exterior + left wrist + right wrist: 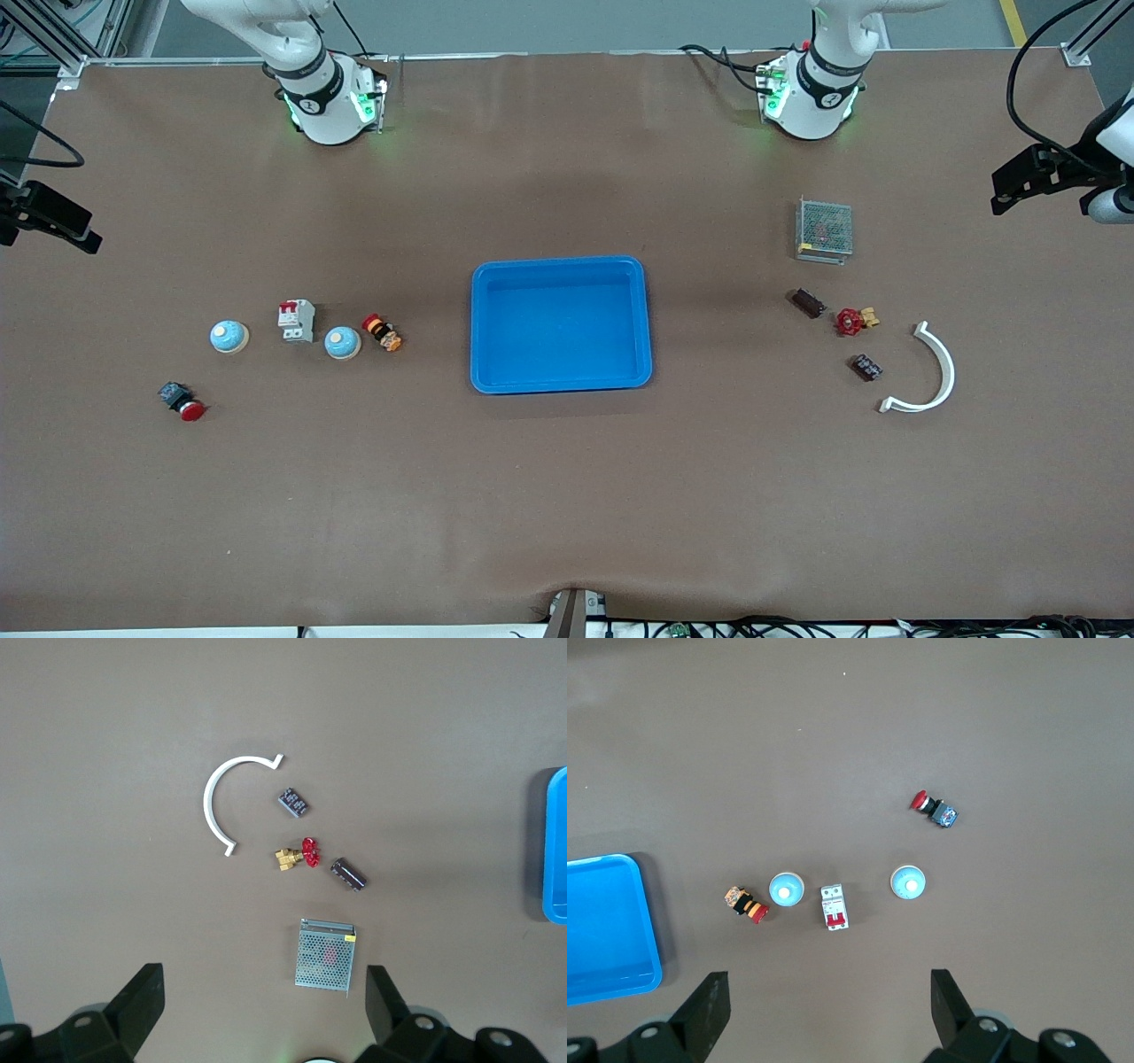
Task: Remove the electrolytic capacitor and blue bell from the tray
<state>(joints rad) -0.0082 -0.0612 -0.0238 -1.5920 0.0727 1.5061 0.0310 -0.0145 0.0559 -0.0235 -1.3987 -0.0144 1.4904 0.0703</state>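
My tray (pixel 561 390) sits empty mid-table; both blue bells (pixel 342 344) and the capacitors (pixel 808 302) already lie outside, sorted toward either end. I hold the left gripper (pixel 259 1005) and right gripper (pixel 826 1005) spread wide, empty, parked high.

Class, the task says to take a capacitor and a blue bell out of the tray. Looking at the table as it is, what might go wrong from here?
1. The tray looks empty, so a reach into it would likely grasp nothing.
2. Two blue bells sit toward the right arm's end; either could be picked by mistake.
3. Two dark capacitors lie close to the red valve, which closing jaws may knock.
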